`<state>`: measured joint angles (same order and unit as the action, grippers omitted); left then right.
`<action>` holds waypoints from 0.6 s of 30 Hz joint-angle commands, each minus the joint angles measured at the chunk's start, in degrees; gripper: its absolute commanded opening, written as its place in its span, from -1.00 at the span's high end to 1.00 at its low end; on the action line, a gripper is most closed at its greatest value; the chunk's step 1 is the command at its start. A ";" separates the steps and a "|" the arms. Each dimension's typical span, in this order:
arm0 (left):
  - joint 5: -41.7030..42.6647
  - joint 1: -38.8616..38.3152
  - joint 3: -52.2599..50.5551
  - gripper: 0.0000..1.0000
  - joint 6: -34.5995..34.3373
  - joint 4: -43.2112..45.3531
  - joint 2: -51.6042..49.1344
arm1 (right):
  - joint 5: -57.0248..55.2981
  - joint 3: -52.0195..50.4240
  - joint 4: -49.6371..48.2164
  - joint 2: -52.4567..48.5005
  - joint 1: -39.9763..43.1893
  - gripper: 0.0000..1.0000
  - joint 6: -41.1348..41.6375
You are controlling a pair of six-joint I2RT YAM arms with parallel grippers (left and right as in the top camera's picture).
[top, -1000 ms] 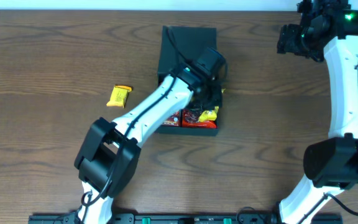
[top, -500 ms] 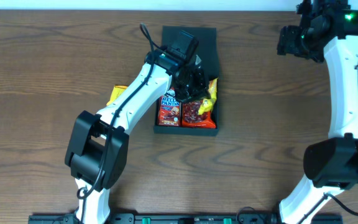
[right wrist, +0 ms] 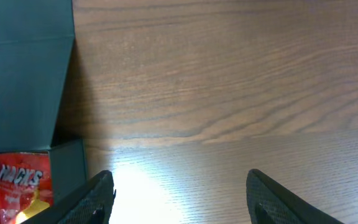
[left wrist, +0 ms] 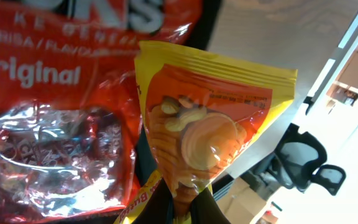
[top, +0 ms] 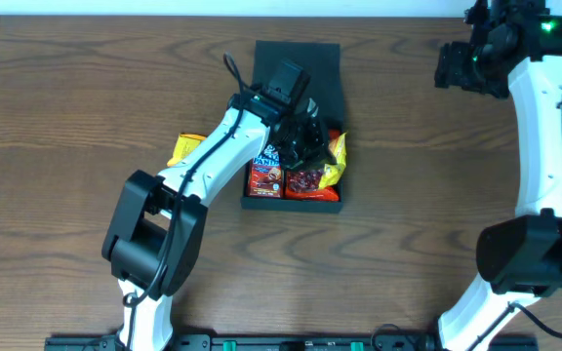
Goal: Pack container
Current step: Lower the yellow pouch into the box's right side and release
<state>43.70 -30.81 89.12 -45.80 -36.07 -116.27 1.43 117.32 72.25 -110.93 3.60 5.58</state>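
The container (top: pixel 301 58) is a dark square box with its flap lid open toward the back, in the middle of the table. Red snack packs (top: pixel 266 177) lie inside it. My left gripper (top: pixel 312 148) is over the box's right part, shut on a yellow snack pack (top: pixel 335 156). In the left wrist view the yellow pack (left wrist: pixel 213 130) is pinched at its lower end between the fingers, beside a red pack (left wrist: pixel 55 124). Another yellow pack (top: pixel 181 148) lies on the table left of the box, partly behind my arm. My right gripper (right wrist: pixel 179 199) is open and empty, high at the far right.
The right arm (top: pixel 544 107) runs along the table's right side. The box's lid and one red pack (right wrist: pixel 20 180) show at the left of the right wrist view. The table (top: pixel 57 88) is brown wood.
My left gripper has turned in place over the box, still holding the yellow pack. The right arm has not moved.
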 commanded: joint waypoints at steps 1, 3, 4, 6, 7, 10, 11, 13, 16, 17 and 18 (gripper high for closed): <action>2.45 0.48 -2.43 0.88 -3.17 1.73 -0.96 | -0.55 1.11 0.22 1.11 0.50 -0.36 -0.52; 2.69 0.48 -2.99 0.88 -3.58 2.43 -0.96 | -0.52 1.11 0.26 1.11 0.50 -0.36 -0.52; 2.64 0.48 -3.04 0.88 -3.58 2.54 -0.96 | -0.52 1.11 0.28 1.11 0.50 -0.36 -0.52; 2.64 0.46 -3.04 0.88 -3.58 2.51 -0.94 | -0.52 1.11 0.28 1.11 0.50 -0.36 -0.52; 2.64 0.48 -3.06 0.88 -3.58 2.47 -0.96 | -0.52 1.11 0.28 1.11 0.50 -0.36 -0.52; 2.67 0.48 -3.10 0.88 -3.98 2.27 -0.96 | -0.52 1.11 0.37 1.11 0.48 -0.36 -0.52; 2.67 0.55 -3.10 0.88 -3.96 2.27 -0.96 | -0.52 1.11 0.42 1.11 0.48 -0.36 -0.52; 2.69 0.92 -3.10 0.73 -3.98 2.27 -0.94 | -0.52 1.11 0.57 1.11 0.48 -0.36 -0.52; 2.71 1.88 -3.08 0.42 -3.96 2.27 -0.94 | -0.52 1.11 0.81 1.11 0.48 -0.36 -0.52; 2.80 2.05 -3.08 0.41 -3.93 2.27 -0.94 | -0.55 1.11 0.85 1.11 0.48 -0.36 -0.52; 2.86 2.36 -3.08 0.40 -3.67 2.27 -0.94 | -0.52 1.11 0.87 1.11 0.48 -0.36 -0.52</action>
<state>46.17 -29.63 86.59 -49.63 -33.80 -116.27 1.43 117.32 72.88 -110.93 3.60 5.58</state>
